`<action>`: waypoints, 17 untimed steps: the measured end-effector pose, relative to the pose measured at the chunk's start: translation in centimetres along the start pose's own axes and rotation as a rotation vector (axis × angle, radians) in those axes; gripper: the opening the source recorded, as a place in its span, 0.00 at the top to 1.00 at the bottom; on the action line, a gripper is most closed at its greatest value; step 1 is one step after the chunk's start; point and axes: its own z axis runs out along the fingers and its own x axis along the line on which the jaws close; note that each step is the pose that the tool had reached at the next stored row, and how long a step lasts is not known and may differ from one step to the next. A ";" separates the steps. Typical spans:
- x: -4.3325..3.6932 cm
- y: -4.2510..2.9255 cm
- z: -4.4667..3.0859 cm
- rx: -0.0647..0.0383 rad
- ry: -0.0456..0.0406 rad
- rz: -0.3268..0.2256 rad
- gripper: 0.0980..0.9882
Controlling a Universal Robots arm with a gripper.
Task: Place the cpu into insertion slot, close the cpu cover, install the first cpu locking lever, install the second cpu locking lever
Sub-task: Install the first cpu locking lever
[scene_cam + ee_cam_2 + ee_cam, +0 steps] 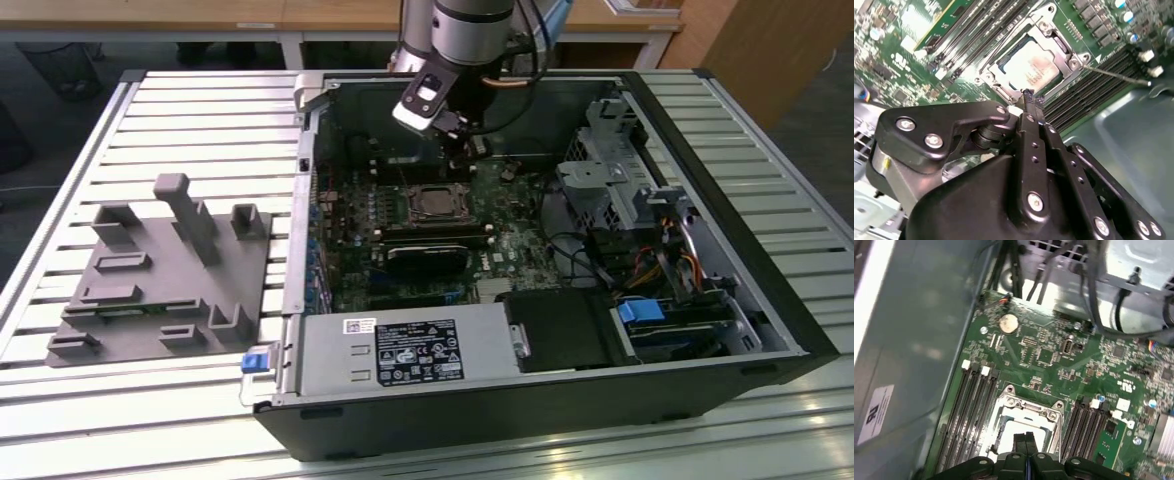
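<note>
The cpu (1030,66), a pale silvery square chip, lies in the insertion slot (1002,64) on the green motherboard (1044,355). The cpu cover (1056,45), a silvery frame with a square window, lies down flat around the chip. A thin metal locking lever (1119,75) runs out from the socket's corner over the memory slots. My gripper (1031,96) hangs just above the socket's edge, fingers pressed together with nothing between them. In the first wrist view the gripper (1026,440) sits over the cover (1024,404). In the exterior view the gripper (465,145) is above and behind the cpu (435,204).
The open computer case (747,300) lies on a slatted table. A black heatsink (427,255) sits just in front of the socket, and a grey power supply box (400,350) nearer still. Cables and drive bays (627,200) crowd the exterior view's right. A grey fixture plate (160,280) lies at its left.
</note>
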 end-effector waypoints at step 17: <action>0.00 0.00 0.04 0.004 0.0029 -0.289 0.99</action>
